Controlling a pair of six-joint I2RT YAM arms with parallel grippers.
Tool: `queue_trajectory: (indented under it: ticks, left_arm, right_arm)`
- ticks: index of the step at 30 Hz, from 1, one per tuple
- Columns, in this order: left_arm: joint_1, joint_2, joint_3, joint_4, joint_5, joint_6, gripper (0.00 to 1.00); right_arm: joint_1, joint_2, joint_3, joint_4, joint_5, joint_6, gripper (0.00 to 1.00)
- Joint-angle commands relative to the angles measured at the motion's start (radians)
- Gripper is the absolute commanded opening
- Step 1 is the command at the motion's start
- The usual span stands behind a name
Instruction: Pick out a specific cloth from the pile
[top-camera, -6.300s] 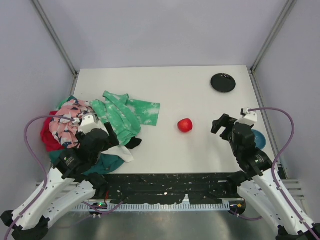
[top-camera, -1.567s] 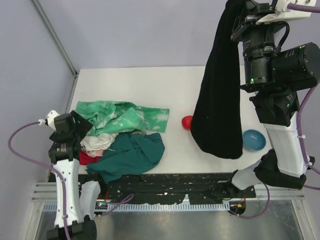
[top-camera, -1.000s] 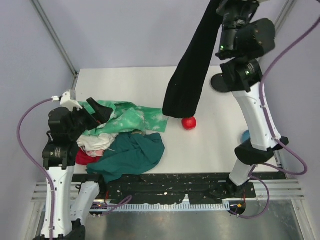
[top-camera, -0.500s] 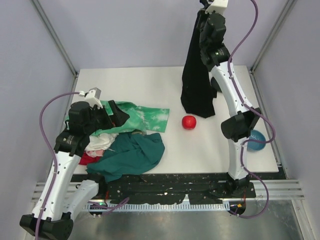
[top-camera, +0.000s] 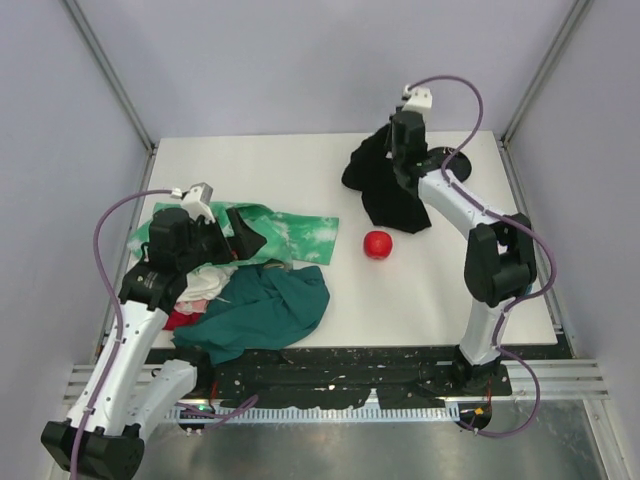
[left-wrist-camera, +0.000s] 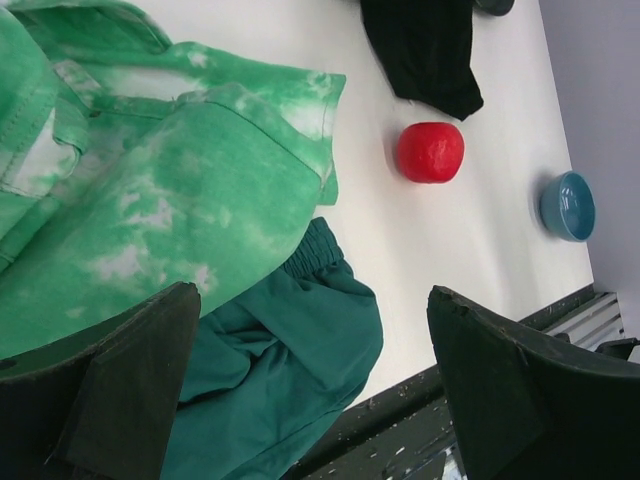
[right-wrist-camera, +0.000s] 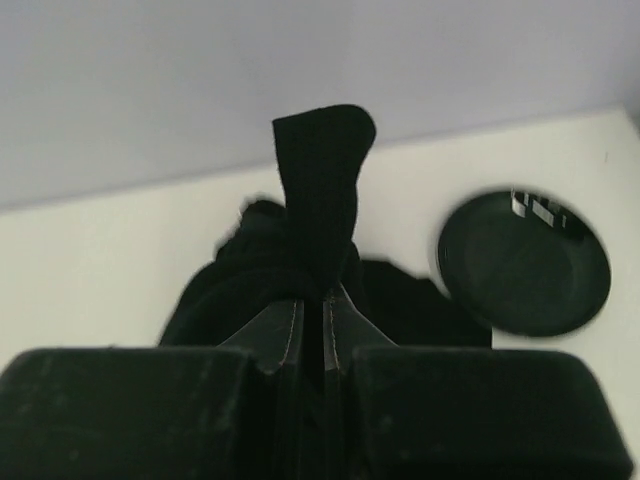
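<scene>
Your right gripper (right-wrist-camera: 322, 325) is pinched tight on a narrow fold of the black cloth (top-camera: 385, 195). In the right wrist view its 2 fingers (right-wrist-camera: 285, 335) nearly touch, and the strip stands up between them. The rest of the cloth lies slumped on the table (top-camera: 300, 170) just beyond the red ball (top-camera: 377, 244), its near edge close to the ball but apart from it. A black plate (right-wrist-camera: 523, 262) sits beyond the ball and to its right, partly behind your arm in the top view. Your left gripper (top-camera: 240, 232) is spread wide with nothing in it, hovering left of the ball over the green tie-dye cloth (left-wrist-camera: 180, 190). The pile (top-camera: 250, 290) lies left of the ball, and its dark teal cloth (left-wrist-camera: 290, 340) is on the nearer side. A blue bowl (left-wrist-camera: 567, 205) stands right of the ball, toward the near edge.
</scene>
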Motion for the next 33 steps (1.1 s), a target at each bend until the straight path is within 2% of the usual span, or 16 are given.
queue_trajectory:
  ticks: [1,3,4,7,8,9,11,16,21,25,29,33]
  left_arm:
    - [-0.016,0.017,-0.007,0.053,0.031,0.0,1.0]
    - [-0.024,0.018,-0.01,0.048,0.031,0.0,1.0]
    - [-0.028,0.014,-0.014,0.048,0.03,-0.004,1.0]
    - [-0.039,0.005,-0.019,0.036,0.022,-0.004,1.0]
    - [-0.039,0.001,-0.017,0.023,0.018,-0.006,1.0]
    - [-0.039,-0.006,-0.016,0.013,0.01,-0.006,0.99]
    - [-0.039,-0.025,-0.022,-0.001,-0.004,-0.007,1.0]
    - [-0.039,-0.075,-0.025,-0.035,-0.047,-0.004,1.0]
    - [-0.039,-0.12,-0.017,-0.092,-0.11,0.002,1.0]
    - [-0.04,-0.15,-0.023,-0.112,-0.117,0.002,1.0]
    - [-0.04,-0.17,-0.023,-0.142,-0.139,-0.001,1.0]
    - [-0.039,-0.199,-0.033,-0.168,-0.148,-0.015,1.0]
  right_arm:
    - [-0.001,-0.103,-0.238,0.084,0.015,0.166,0.06]
    - [-0.003,-0.105,-0.298,0.058,-0.06,0.203,0.13]
    - [-0.003,-0.102,-0.295,0.006,-0.08,0.202,0.24]
    - [-0.003,-0.105,-0.243,-0.125,-0.087,0.188,0.36]
    - [-0.004,-0.132,-0.22,-0.169,-0.076,0.182,0.51]
    - [-0.003,-0.151,-0.205,-0.2,-0.074,0.165,0.72]
    - [-0.004,-0.223,-0.197,-0.246,-0.065,0.154,0.95]
    - [-0.003,-0.517,-0.275,-0.338,-0.003,0.128,0.95]
    - [-0.004,-0.876,-0.56,-0.381,0.108,0.071,0.95]
    - [-0.004,-1.106,-0.731,-0.498,0.175,0.131,0.95]
    - [-0.004,-1.273,-0.831,-0.553,0.159,0.16,0.95]
    - [-0.001,-1.353,-0.861,-0.558,0.183,0.151,0.95]
